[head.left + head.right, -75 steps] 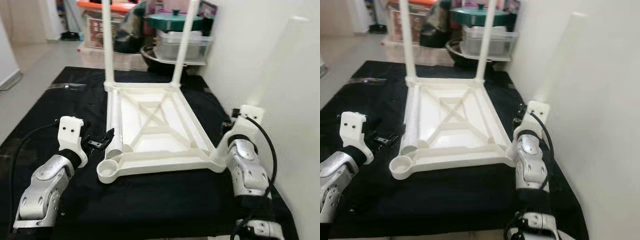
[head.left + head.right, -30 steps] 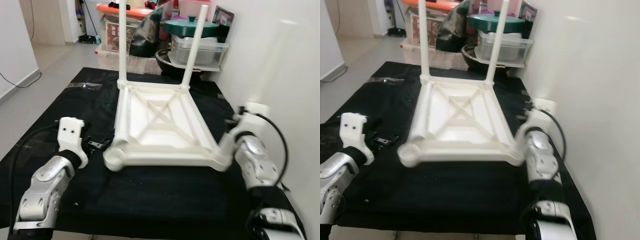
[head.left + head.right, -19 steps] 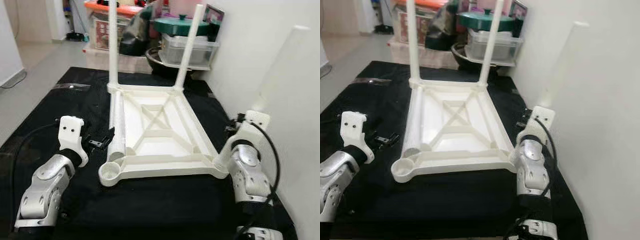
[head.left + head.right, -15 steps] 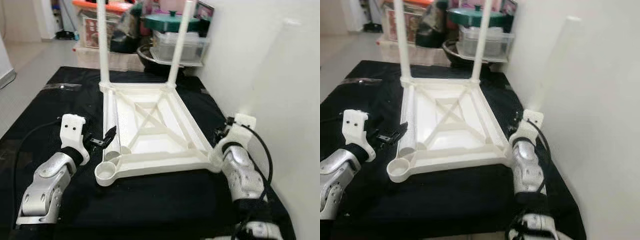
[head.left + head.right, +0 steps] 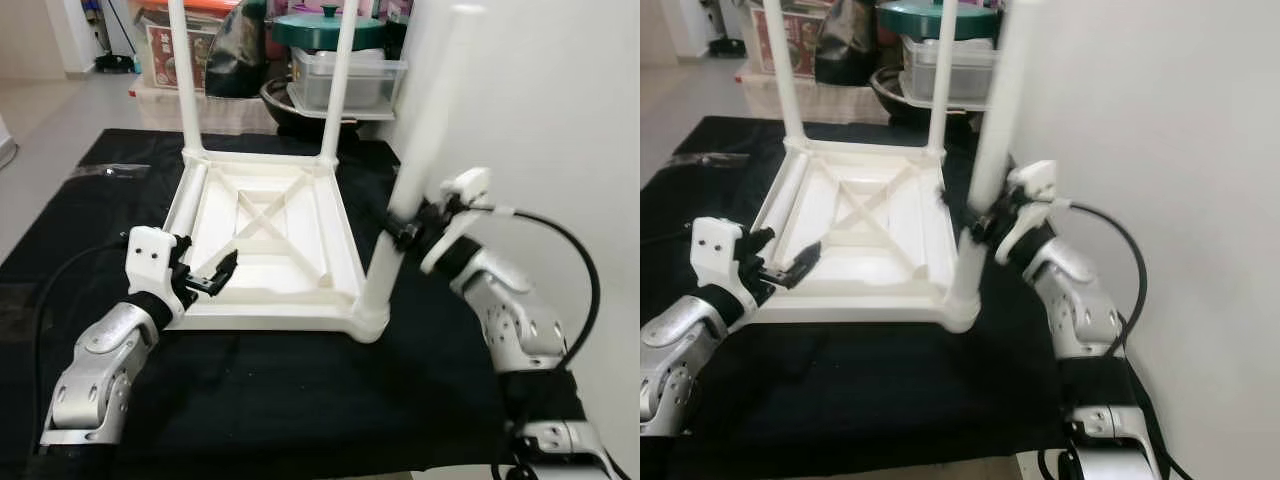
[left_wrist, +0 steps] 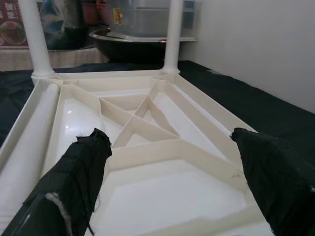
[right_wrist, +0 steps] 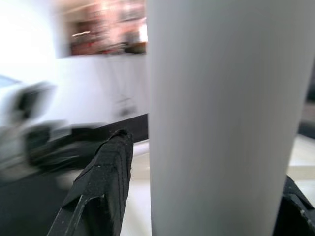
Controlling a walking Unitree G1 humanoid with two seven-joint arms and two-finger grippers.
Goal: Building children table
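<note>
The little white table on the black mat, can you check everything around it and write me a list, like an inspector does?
Surface: black mat on the worktop, table lying on it.
Job's things: upside-down white table top; two far legs upright; near right leg standing in its corner socket; loose leg lying along the left inside edge.
Clutter: clear storage box with green lid, dark bowl, red-lidded bin behind the mat.
Grippers: right gripper, jaws around the near right leg; left gripper, jaws open, over the table's near left corner.
Cables: black cable looping from the right arm; another by the left arm.
Surroundings: white wall on the right.
</note>
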